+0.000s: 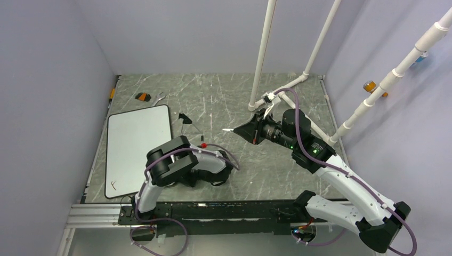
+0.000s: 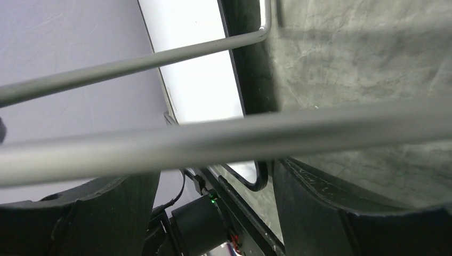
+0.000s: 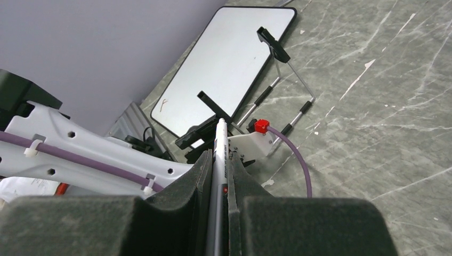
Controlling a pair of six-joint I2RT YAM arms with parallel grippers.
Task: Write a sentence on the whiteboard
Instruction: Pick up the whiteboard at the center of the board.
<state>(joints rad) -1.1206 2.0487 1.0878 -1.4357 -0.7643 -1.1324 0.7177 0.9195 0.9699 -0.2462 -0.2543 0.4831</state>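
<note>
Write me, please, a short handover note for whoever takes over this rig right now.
Left gripper: jaws open, empty, near the whiteboard's right edge.
Right gripper: shut on the marker, mid-table, tip pointing toward the board, well short of it.
Whiteboard: lies flat on the table's left side.
Done: only one small mark near its near-left corner.
Left: practically the whole sentence.

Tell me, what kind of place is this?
Probably a robot test booth in a lab: a left arm and right arm bolted to a table, plain walls all around, white pipes standing behind.
</note>
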